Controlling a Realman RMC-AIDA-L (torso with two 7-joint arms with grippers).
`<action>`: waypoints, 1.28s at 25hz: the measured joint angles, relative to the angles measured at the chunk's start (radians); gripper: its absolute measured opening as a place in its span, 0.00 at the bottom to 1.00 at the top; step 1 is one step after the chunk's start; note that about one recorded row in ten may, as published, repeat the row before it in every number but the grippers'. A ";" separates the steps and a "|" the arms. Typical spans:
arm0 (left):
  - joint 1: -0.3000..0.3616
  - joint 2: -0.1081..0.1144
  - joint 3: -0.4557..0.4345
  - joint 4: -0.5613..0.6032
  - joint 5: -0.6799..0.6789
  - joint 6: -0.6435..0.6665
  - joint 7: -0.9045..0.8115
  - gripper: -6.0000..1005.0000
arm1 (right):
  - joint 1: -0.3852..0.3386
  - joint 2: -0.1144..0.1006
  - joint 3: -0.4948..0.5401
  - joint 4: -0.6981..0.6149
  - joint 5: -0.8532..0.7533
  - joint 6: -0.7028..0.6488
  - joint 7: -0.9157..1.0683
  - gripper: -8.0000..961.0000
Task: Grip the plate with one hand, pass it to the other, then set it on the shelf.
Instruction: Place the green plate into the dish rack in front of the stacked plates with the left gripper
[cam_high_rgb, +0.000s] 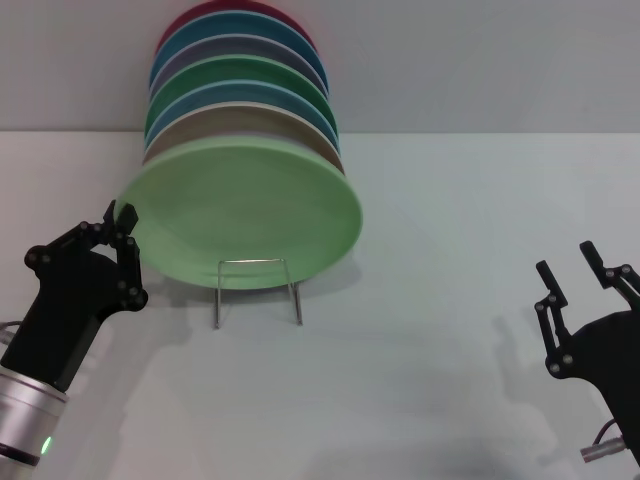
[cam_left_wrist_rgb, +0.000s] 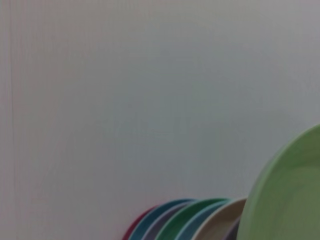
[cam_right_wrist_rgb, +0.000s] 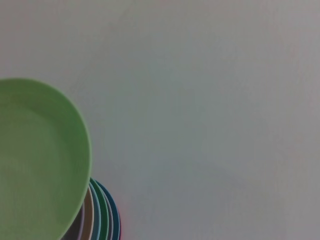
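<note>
plate (cam_high_rgb: 245, 212) in shelf (cam_high_rgb: 257, 290); left gripper (cam_high_rgb: 122, 232) at its rim.

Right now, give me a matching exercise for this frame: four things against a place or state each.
1 light-green plate
2 left gripper
3 right gripper
4 wire rack

a open, far from the plates
b at the plate's rim
c front of the row
d front loop below the plate

Pairs: 1-c, 2-b, 3-a, 4-d
</note>
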 joint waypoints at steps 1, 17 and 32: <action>0.000 0.000 0.000 0.000 0.000 0.000 0.000 0.04 | 0.000 0.000 0.000 0.000 0.000 0.000 0.000 0.36; -0.010 0.000 0.010 0.006 0.000 -0.095 0.008 0.04 | 0.012 0.001 0.029 0.000 0.000 0.006 0.000 0.36; 0.040 0.007 0.021 0.006 0.000 0.031 -0.003 0.26 | 0.025 0.002 0.061 0.000 0.013 0.009 0.029 0.36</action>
